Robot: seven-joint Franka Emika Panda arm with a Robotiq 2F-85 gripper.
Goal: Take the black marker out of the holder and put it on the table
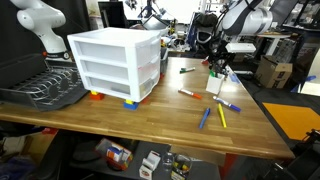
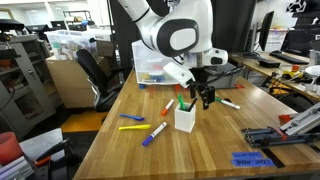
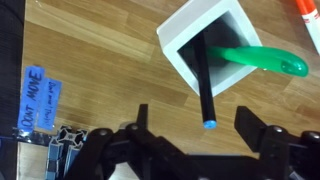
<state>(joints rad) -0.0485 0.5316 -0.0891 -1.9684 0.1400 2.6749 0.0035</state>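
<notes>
The Franka arm's gripper (image 3: 195,128) hangs over the holder (image 3: 172,45) with its jaws standing apart, one finger on each side of the upper end of the black marker (image 3: 201,85). The marker leans out of the white cup next to a green object (image 3: 265,62). The wrist view shows bare wood between the fingers and the marker, so nothing is gripped. By my reading the task is at its opening: the approach is lined up, while the clamp, the lift and the laying-down on the table (image 1: 120,125) are all yet to be done. The holder stands toward one end of the butcher-block top, with the table's edge not far beyond it in an exterior view. A red-and-white marker (image 3: 305,15) lies just beside the cup. A yellow marker (image 2: 147,126) and a blue marker (image 2: 137,118) lie further off on the planks. The white drawer unit (image 1: 115,62) is well apart and should not hinder a straight lift. Open wood shows between the holder and the blue tape labels (image 3: 35,95), and that looks the likeliest room for setting the marker down, provided the move stays short of the edge.
</notes>
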